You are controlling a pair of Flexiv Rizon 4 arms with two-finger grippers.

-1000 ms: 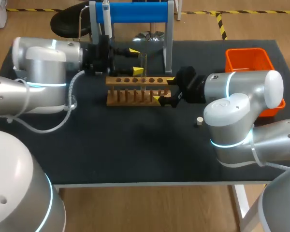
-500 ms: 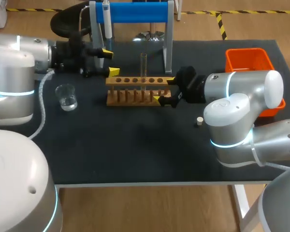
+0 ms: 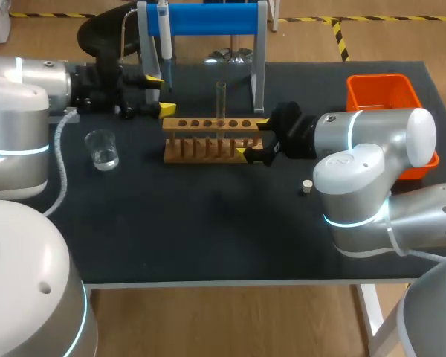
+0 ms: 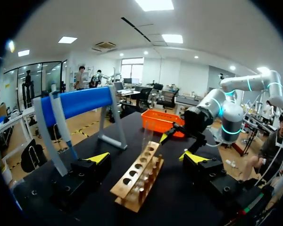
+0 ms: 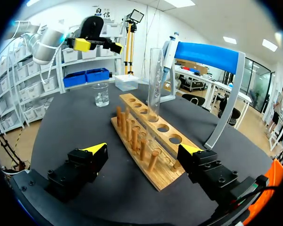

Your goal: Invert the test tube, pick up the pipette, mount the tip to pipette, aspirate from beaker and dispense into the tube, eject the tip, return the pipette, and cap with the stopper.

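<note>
Pointing level toward the pipette (image 3: pixel 164 37), left fingers (image 3: pixel 166 110) gape; right fingers (image 3: pixel 241 154) straddle the rack (image 3: pixel 208 139) end, unclamped.

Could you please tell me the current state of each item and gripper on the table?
test tube: upright in the rack, uncapped.
beaker: upright, some clear liquid inside.
pipette: hanging on the stand, not held.
stopper: loose on the table, apart from the tube.
left gripper: open, empty.
right gripper: open, astride the rack's end.
</note>
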